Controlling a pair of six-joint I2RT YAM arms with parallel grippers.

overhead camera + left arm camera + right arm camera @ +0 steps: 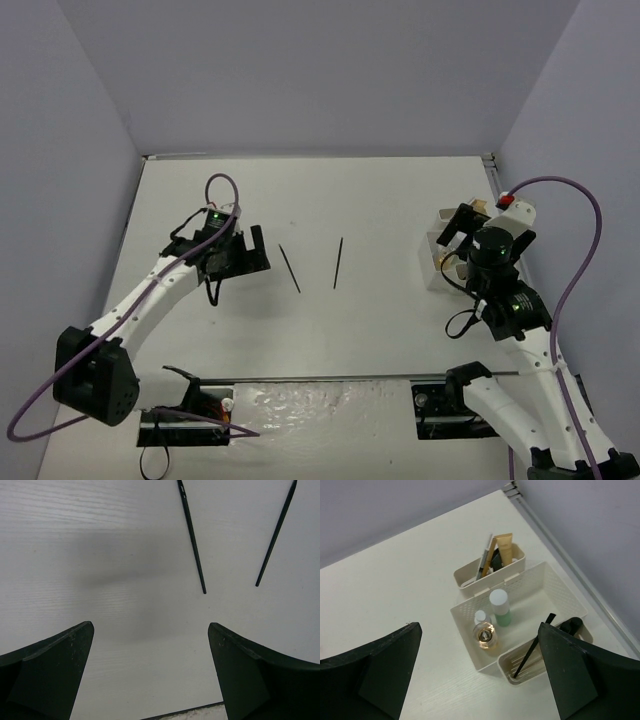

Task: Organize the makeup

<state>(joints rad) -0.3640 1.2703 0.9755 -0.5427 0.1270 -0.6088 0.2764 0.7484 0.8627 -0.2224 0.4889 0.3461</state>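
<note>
Two thin black makeup sticks lie loose on the table's middle. In the left wrist view both sticks lie ahead of my left gripper, which stands open and empty just left of them. My right gripper hangs open and empty above the white tray. Its large compartment holds a green-based bottle, a small white-capped bottle and a beige bottle. A black stick leans in the near small compartment.
The tray sits at the table's right edge under my right wrist. Its far small compartment holds a tan tube and several sticks. A metal rail runs along the right edge. Walls enclose three sides.
</note>
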